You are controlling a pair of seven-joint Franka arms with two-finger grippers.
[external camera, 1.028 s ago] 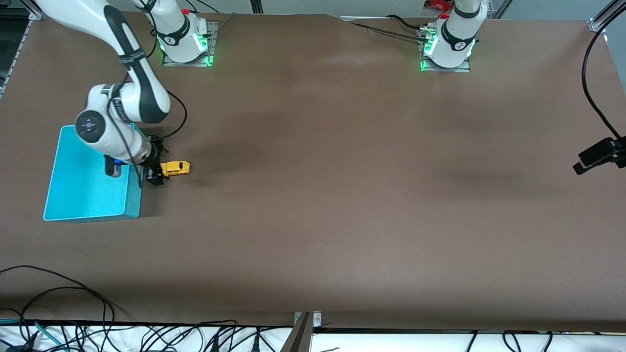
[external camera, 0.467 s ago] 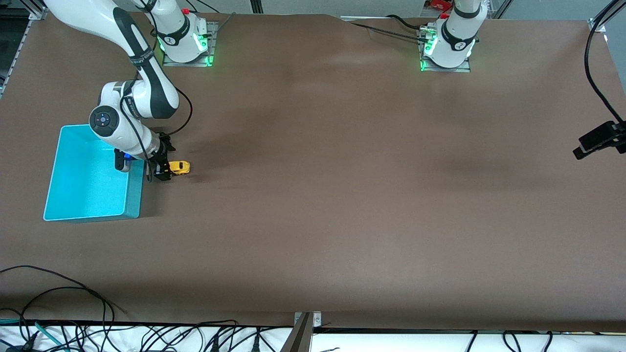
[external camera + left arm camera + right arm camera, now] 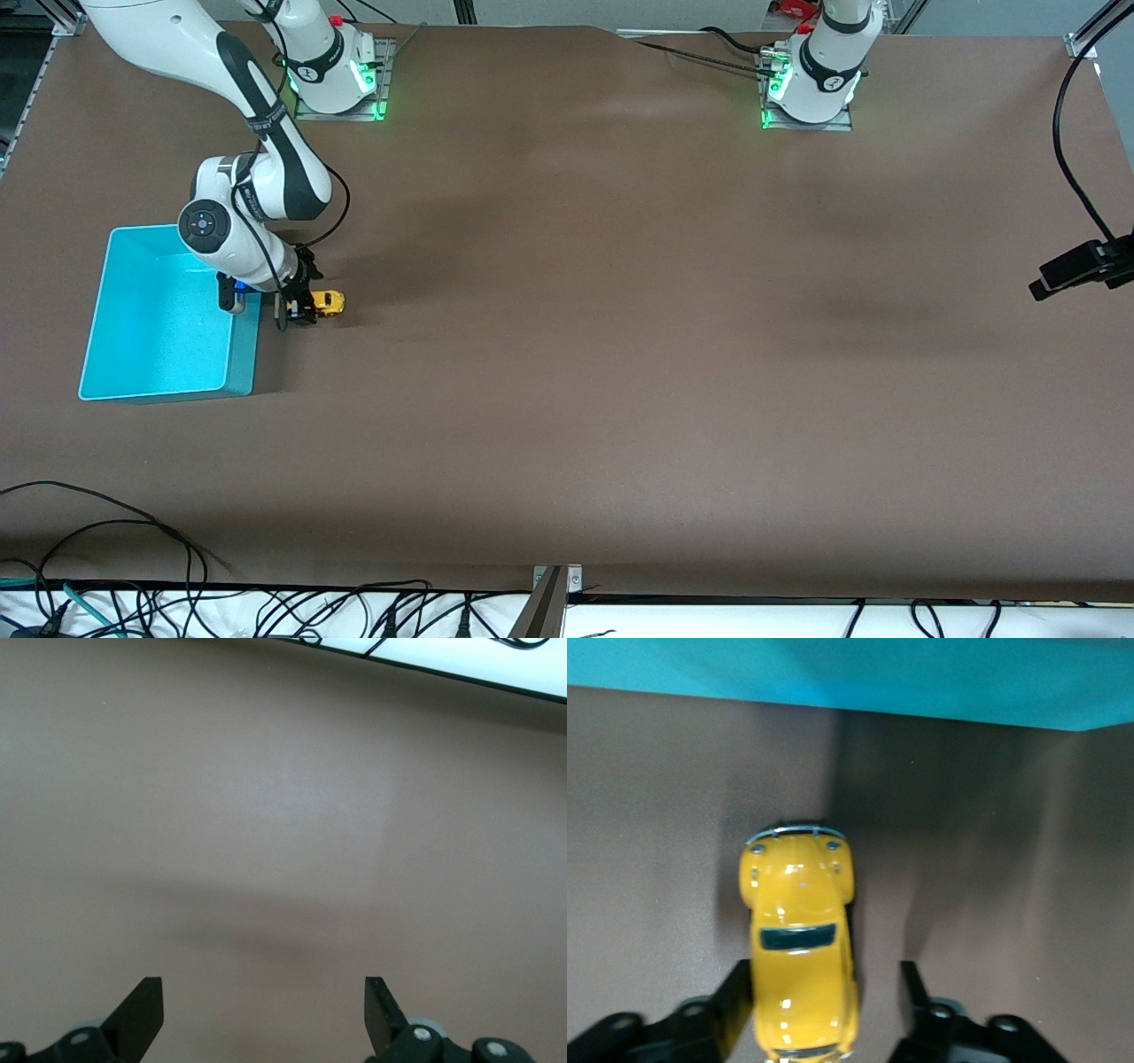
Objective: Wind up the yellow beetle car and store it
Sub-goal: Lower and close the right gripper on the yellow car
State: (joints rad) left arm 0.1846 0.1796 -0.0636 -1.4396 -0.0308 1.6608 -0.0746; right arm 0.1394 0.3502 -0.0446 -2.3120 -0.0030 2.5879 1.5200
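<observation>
The yellow beetle car (image 3: 328, 303) stands on the brown table just beside the turquoise bin (image 3: 241, 359), toward the left arm's end of it. My right gripper (image 3: 305, 307) is low at the car, open, its jaws standing on either side of the car's end nearest the bin. In the right wrist view the car (image 3: 799, 939) lies between the fingers (image 3: 737, 992), close against one and with a gap to the other; my right gripper (image 3: 824, 979) is not closed. My left gripper (image 3: 264, 992) is open and empty over bare table.
The bin's wall (image 3: 850, 673) runs close to the car. A black device on a cable (image 3: 1076, 270) hangs at the left arm's end of the table. Cables lie along the table's edge nearest the front camera (image 3: 266, 611).
My right arm has moved from over the bin's edge toward the car, and its open fingers now straddle the car's end. The car has not moved.
</observation>
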